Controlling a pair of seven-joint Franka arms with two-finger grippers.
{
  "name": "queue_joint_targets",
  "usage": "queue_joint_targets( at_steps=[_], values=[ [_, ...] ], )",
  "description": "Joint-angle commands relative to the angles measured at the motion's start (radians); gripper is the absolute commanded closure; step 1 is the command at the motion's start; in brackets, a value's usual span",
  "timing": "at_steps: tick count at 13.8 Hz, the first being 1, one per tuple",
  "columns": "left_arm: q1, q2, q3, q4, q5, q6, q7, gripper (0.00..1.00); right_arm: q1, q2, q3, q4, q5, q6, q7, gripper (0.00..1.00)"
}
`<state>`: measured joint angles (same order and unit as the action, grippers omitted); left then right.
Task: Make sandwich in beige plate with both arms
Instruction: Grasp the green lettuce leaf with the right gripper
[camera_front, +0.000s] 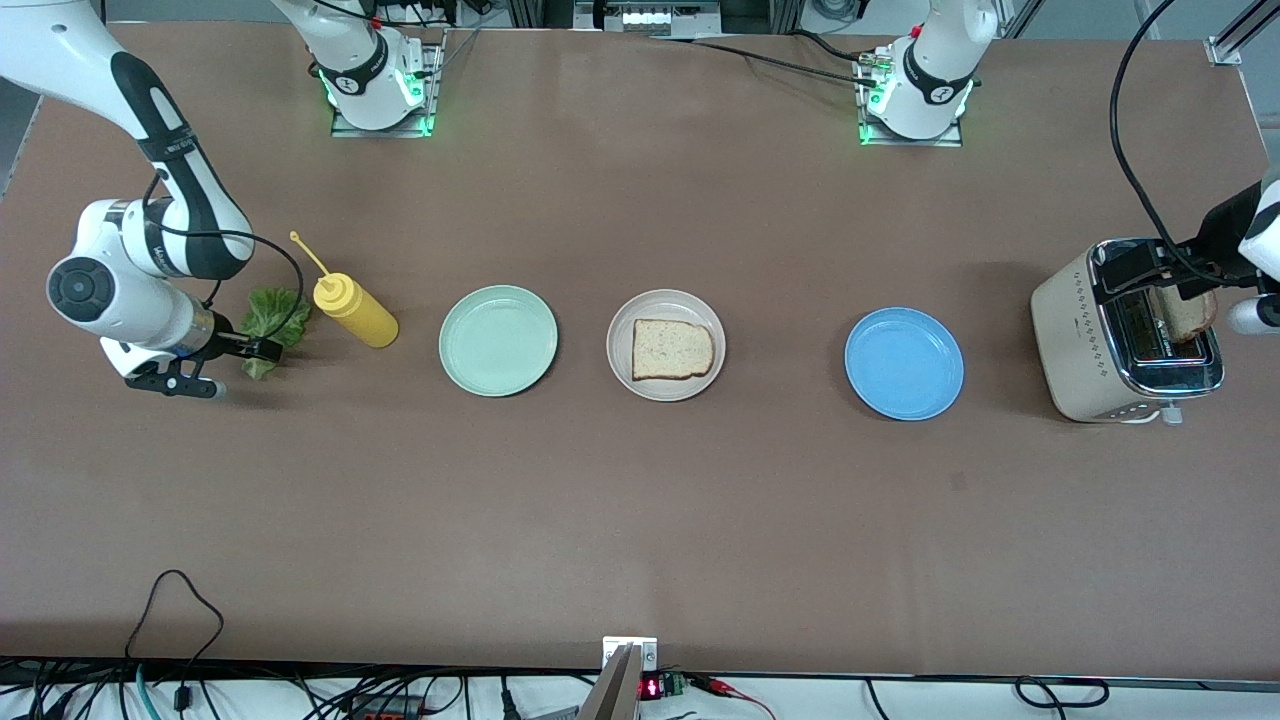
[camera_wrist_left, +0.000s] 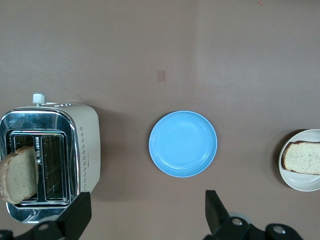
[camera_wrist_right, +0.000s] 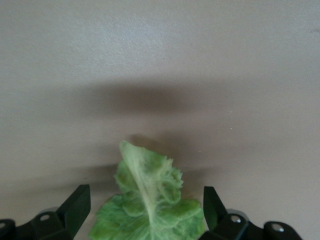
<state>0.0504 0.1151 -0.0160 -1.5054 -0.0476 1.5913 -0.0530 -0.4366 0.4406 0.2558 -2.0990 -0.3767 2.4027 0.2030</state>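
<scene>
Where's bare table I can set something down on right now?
Widest: the brown table strip nearer the front camera than the plates. Also between the round beige plate and round blue plate. Crowded by the green lettuce leaf, yellow squeeze bottle and right gripper.

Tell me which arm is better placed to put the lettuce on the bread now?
The right arm. Its open claw straddles the lettuce leaf; the left claw, also open, hangs by the toaster.
</scene>
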Motion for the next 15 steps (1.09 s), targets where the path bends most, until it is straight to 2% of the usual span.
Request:
queue_joint_targets(
  at_steps=[1, 3, 5, 6, 9, 10, 11, 15],
  values=[
    [0.002, -0.003, -0.004, 0.002, 0.006, -0.014, 0.008, 0.00, -0.002, 0.015, 0.002, 0.001, -0.048, 0.024, 0.030, 0.00],
    [0.002, -0.003, -0.004, 0.002, 0.006, -0.014, 0.008, 0.00, -0.002, 0.027, 0.000, 0.001, -0.050, 0.044, 0.032, 0.01],
    [0.003, -0.003, -0.004, 0.002, 0.006, -0.014, 0.008, 0.00, -0.002, 0.032, 0.002, 0.001, -0.054, 0.049, 0.023, 0.26],
    [0.003, -0.002, -0.004, 0.002, 0.006, -0.014, 0.008, 0.00, -0.002, 0.032, 0.002, 0.001, -0.066, 0.049, 0.013, 0.45],
    [0.003, -0.003, -0.004, 0.002, 0.006, -0.014, 0.010, 0.00, -0.001, 0.040, 0.003, 0.001, -0.093, 0.049, 0.000, 0.87],
    [0.003, -0.003, -0.004, 0.002, 0.006, -0.014, 0.009, 0.00, -0.002, 0.041, 0.006, 0.002, -0.096, 0.049, -0.043, 0.95],
    [0.003, -0.003, -0.004, 0.002, 0.006, -0.011, 0.008, 0.00, -0.002, 0.041, 0.006, 0.002, -0.097, 0.049, -0.088, 1.00],
    [0.003, -0.008, -0.002, 0.011, -0.001, -0.005, 0.010, 0.00, -0.002, 0.029, 0.006, 0.014, -0.099, 0.041, -0.145, 1.00]
  ],
)
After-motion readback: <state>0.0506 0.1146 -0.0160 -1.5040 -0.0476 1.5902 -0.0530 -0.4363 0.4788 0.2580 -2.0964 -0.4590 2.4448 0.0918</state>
